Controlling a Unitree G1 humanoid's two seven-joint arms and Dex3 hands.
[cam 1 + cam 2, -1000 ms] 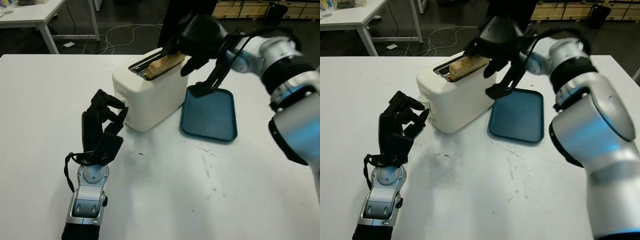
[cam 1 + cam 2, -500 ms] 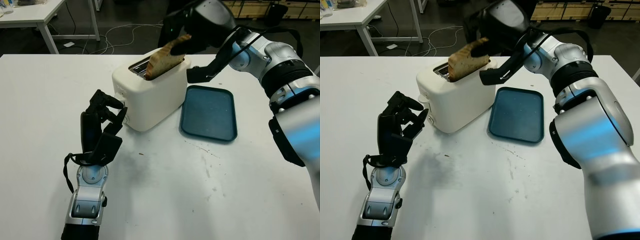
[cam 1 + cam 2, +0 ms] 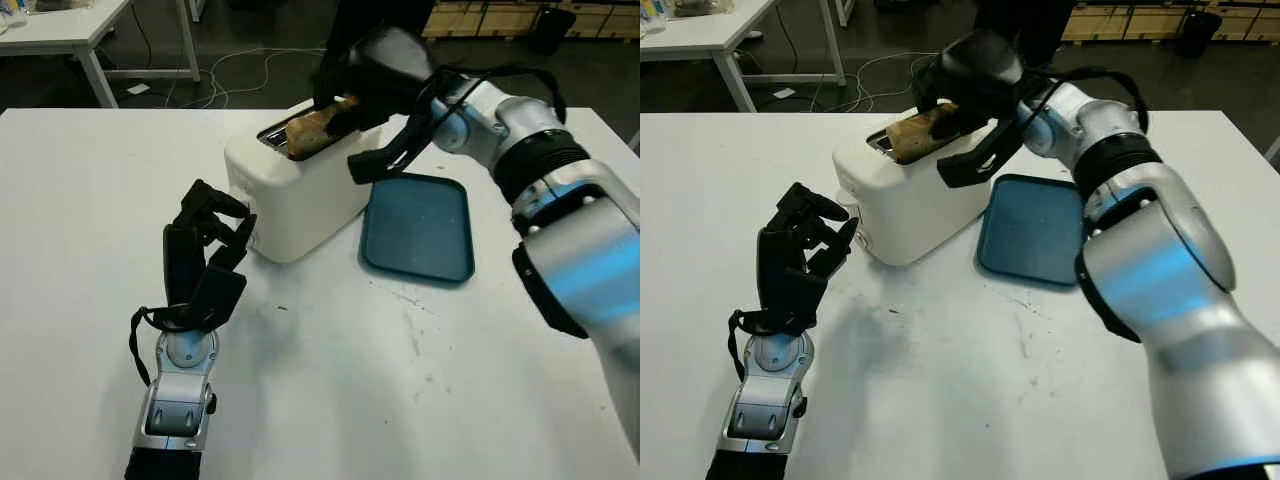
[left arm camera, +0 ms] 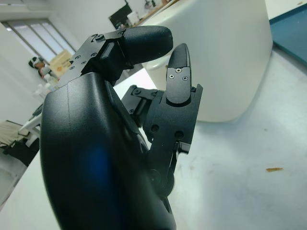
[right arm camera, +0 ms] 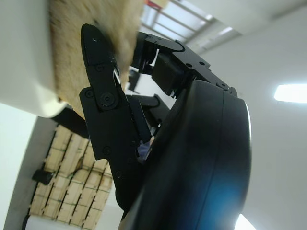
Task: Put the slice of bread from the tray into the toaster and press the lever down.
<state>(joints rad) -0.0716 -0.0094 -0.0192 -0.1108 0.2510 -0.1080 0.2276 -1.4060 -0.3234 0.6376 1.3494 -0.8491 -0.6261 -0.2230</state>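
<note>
My right hand (image 3: 375, 70) grips the bread slice (image 3: 315, 127) over the toaster (image 3: 295, 185) slot; I should keep it upright, lower straight

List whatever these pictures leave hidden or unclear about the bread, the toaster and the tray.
- Toaster lever: the left hand stands before that end of the white toaster in both eye views.
- Bread depth: the right hand covers much of the brown bread slice.
- Blue plastic tray: its right edge lies partly behind the right arm in the right eye view.
</note>
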